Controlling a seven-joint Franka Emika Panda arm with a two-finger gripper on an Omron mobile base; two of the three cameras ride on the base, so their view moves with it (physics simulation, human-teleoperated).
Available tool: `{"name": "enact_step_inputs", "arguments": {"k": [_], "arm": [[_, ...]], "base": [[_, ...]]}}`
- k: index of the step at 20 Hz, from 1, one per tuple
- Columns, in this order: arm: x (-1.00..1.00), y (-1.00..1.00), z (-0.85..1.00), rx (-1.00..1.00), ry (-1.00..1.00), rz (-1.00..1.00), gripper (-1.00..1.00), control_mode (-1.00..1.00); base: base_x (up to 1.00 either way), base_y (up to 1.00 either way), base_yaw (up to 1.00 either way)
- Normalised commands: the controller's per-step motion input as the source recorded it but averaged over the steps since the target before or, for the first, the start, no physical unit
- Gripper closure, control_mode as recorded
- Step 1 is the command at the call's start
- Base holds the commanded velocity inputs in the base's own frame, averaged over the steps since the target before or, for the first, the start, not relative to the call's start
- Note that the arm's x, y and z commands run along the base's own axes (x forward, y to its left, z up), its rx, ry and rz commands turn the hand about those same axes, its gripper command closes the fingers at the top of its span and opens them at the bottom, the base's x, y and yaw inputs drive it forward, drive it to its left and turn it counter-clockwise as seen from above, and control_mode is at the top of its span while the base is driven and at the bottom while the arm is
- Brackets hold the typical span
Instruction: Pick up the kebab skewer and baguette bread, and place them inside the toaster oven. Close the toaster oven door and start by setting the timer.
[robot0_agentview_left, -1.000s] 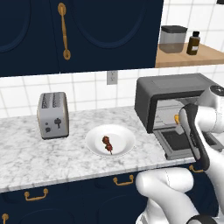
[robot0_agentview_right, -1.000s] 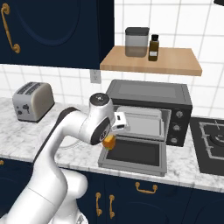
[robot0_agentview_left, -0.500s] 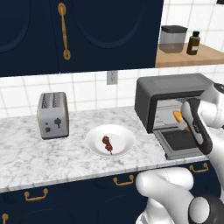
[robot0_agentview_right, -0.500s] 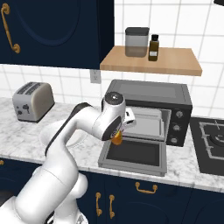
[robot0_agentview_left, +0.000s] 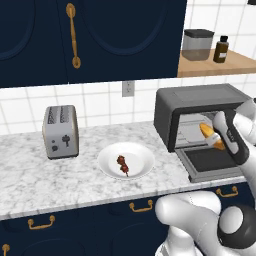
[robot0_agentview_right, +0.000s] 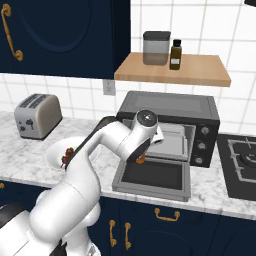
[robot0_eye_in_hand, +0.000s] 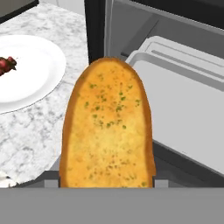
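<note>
The hand (robot0_agentview_left: 216, 139), jaws wide and clamped on the baguette bread (robot0_eye_in_hand: 108, 131), hovered at the toaster oven (robot0_agentview_left: 200, 102) mouth; its tray (robot0_eye_in_hand: 183, 109) just ahead awaited the loaf, a judged next release.

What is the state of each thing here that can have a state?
Toaster oven door: open, folded down flat.
Gripper: shut on the bread.
Bread: held, at the oven mouth.
Skewer: lying on the plate.
Toaster: slots empty.
Cabinet door: shut.
</note>
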Motion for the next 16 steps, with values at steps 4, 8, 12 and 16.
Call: {"name": "enact_step_inputs", "arguments": {"k": [4,8,12,16], "arm": [[0.47,-0.03,-0.05,0.01,0.01,0.00,1.00,-1.00],[0.47,0.00,-0.03,0.00,0.00,0.00,1.00,-1.00],[0.21,0.00,-0.29,0.03,0.00,0.00,1.00,-1.00],[0.27,0.00,-0.23,0.04,-0.01,0.00,1.00,-1.00]], "base": [[0.00,0.00,0.00],[0.00,0.00,0.00],[0.00,0.00,0.00],[0.00,0.00,0.00]]}}
